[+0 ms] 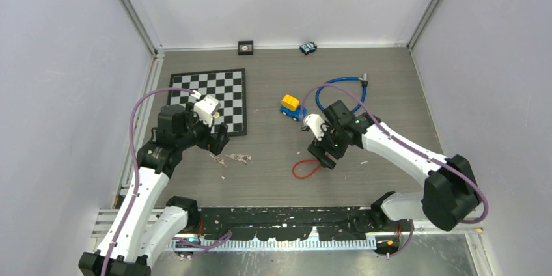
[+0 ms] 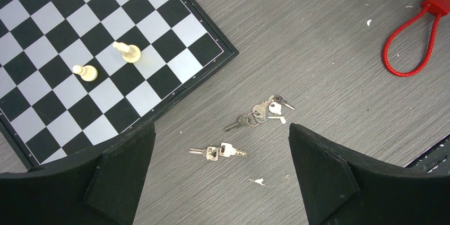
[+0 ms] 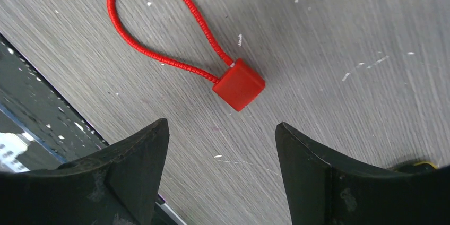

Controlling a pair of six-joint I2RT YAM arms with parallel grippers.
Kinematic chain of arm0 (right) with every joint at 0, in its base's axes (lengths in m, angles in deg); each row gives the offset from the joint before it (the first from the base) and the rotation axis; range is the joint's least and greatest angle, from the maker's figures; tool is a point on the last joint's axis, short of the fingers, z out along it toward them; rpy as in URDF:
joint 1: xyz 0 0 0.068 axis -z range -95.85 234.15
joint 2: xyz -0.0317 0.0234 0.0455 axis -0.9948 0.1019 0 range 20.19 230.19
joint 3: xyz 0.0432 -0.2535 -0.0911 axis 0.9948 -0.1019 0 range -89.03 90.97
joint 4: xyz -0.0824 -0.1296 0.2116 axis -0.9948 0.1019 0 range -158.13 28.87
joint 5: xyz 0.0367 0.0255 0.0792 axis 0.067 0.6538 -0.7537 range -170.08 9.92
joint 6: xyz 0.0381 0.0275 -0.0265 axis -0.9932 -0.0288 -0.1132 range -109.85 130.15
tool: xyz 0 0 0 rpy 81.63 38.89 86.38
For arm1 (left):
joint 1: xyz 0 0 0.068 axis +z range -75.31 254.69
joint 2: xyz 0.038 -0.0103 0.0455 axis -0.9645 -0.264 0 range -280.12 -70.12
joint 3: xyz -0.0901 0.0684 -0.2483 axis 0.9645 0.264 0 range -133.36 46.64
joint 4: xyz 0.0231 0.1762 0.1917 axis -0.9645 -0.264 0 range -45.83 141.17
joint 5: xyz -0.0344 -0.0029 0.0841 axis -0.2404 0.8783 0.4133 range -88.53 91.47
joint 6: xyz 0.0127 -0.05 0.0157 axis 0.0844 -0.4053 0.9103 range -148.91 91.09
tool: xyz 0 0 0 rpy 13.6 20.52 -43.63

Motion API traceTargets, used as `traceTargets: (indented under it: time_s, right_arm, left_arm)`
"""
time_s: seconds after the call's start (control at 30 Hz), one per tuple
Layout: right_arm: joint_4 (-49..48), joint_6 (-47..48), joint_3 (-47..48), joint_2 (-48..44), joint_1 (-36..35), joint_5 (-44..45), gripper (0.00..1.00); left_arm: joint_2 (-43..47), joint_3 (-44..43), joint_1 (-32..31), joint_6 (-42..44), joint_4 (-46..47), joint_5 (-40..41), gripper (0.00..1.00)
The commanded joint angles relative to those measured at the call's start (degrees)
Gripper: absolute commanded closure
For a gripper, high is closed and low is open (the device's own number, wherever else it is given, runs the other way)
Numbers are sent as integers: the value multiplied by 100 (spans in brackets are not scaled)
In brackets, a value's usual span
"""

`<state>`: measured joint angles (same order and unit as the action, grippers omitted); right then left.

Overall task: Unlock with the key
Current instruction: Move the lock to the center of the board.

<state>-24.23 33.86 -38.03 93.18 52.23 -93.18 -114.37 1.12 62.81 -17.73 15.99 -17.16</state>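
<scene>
R gripper (image 3: 221, 127) open over red cable lock (image 3: 239, 84) nr table (image 1: 390, 81) near edge; pinch its body, not loop. L gripper (image 2: 221, 129) open above keys (image 2: 254, 114).

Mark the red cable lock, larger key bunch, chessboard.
red cable lock (image 3: 239, 84), right wrist view, block body.
larger key bunch (image 2: 260, 112), left wrist view, middle keys.
chessboard (image 2: 154, 34), left wrist view, bare square.

Soft, even light from above has my counter (image 1: 390, 81) bright, shadows faint and soft-edged, left wrist view sharp on the grain, right one smeared by motion, while my left pincer (image 2: 222, 127) and right pincer (image 3: 222, 123) sit near-black at the bottom edge and the dark front rail (image 3: 32, 105) glints.
</scene>
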Motion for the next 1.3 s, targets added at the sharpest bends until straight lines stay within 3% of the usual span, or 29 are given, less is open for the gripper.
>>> traceTargets:
  time_s: [0.0,0.47,0.97,1.27]
  right_arm:
    - [-22,376,-47,354,-281,445,23]
    - [-448,352,-39,1500,-636,816,35]
    - [-638,-828,941,2314,-1132,598,58]
    - [-837,-1283,1423,2518,-1132,149,60]
  left_arm:
    - [4,28,26,84,-11,-68,0]
    - [72,33,23,111,-27,-80,0]
    - [122,15,28,188,-49,108,0]
    - [-151,130,26,1086,-213,-231,0]
